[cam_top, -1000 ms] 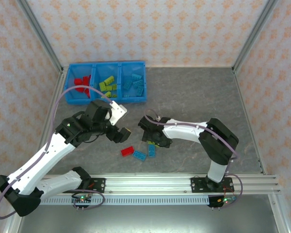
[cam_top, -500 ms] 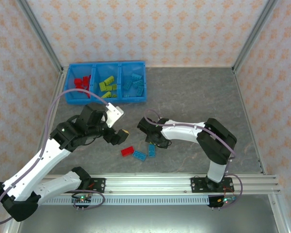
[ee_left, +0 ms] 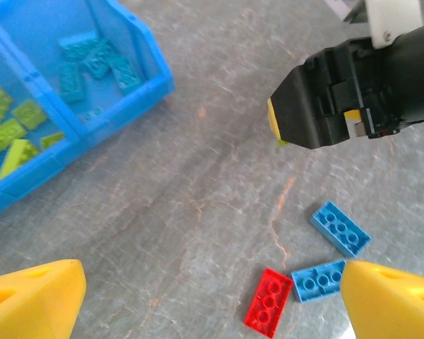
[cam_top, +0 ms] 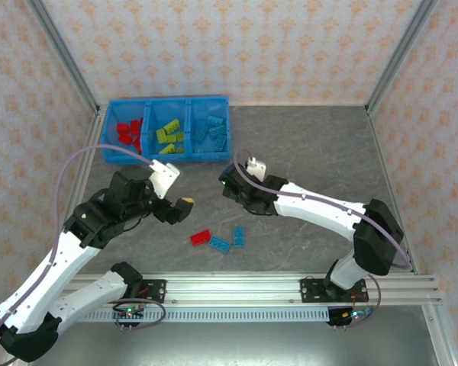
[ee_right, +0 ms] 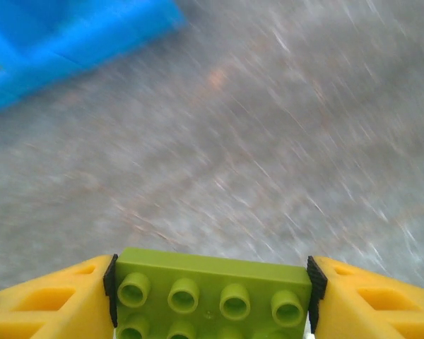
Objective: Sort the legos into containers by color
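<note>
The right claw [cam_top: 230, 185] is clenched on a small lime green studded plastic brick [ee_right: 212, 291], which it pinches by its two short ends right at the fingertips, with much of the brick's length unsupported. With so slight a hold, a quick swing could probably twist or shake the brick loose onto the grey stone-patterned worktop [cam_top: 313, 145], and the blur in the right wrist view suggests speed. The long bright-blue plastic bin tray [cam_top: 214, 97] lies ahead of this claw and to its left. The compartment nearest the claw holds light blue bricks, and the middle compartment [cam_top: 170, 112], which holds the green ones, sits one wall further on. A release made too soon would likely drop the green brick among the blues or perch it on the dividing wall. The left claw [ee_left: 212, 304] is released and carries nothing, its yellow fingers spread wide. Below and between those fingers lie a red flat studded brick [ee_left: 268, 308] and a light blue flat brick [ee_left: 319, 280] just beside it, perhaps touching, with a second light blue brick [ee_left: 340, 227] a little beyond. Closing on the red one may nudge or catch its blue neighbour. The two claws are also near each other, so crossing paths risk a knock.
</note>
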Action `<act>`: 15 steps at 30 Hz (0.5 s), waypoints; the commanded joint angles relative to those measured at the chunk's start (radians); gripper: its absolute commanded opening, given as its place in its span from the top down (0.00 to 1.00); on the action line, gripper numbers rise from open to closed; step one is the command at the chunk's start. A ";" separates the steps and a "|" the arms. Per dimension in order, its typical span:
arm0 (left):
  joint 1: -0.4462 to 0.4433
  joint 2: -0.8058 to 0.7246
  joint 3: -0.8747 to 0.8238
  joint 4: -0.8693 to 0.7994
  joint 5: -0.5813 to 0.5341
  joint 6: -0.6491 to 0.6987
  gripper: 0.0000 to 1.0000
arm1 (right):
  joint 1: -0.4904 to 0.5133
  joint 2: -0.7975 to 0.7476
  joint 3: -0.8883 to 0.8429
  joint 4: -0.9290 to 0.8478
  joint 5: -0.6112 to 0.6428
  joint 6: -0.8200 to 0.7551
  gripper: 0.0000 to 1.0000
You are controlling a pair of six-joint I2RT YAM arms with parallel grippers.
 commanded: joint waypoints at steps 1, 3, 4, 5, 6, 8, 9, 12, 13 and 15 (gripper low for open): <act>0.045 -0.036 -0.018 0.062 -0.097 -0.047 0.06 | 0.006 0.058 0.118 0.143 0.121 -0.259 0.35; 0.071 -0.050 -0.022 0.067 -0.161 -0.067 0.06 | -0.010 0.138 0.211 0.200 0.096 -0.355 0.35; 0.082 -0.057 -0.026 0.068 -0.184 -0.072 0.06 | -0.027 0.187 0.266 0.225 0.064 -0.389 0.35; 0.091 -0.060 -0.030 0.069 -0.196 -0.076 0.06 | -0.044 0.238 0.318 0.240 0.030 -0.407 0.36; 0.098 -0.060 -0.028 0.066 -0.203 -0.076 0.05 | -0.064 0.298 0.389 0.247 -0.020 -0.424 0.37; 0.105 -0.056 -0.022 0.055 -0.218 -0.077 0.06 | -0.100 0.419 0.526 0.259 -0.094 -0.461 0.37; 0.107 -0.057 -0.022 0.054 -0.225 -0.079 0.06 | -0.117 0.484 0.604 0.260 -0.119 -0.481 0.37; 0.119 -0.065 -0.028 0.059 -0.231 -0.081 0.06 | -0.147 0.676 0.851 0.243 -0.188 -0.539 0.38; 0.125 -0.067 -0.029 0.060 -0.230 -0.081 0.06 | -0.153 0.738 0.948 0.229 -0.204 -0.554 0.38; 0.137 -0.064 -0.031 0.062 -0.226 -0.082 0.06 | -0.160 0.870 1.137 0.188 -0.226 -0.574 0.38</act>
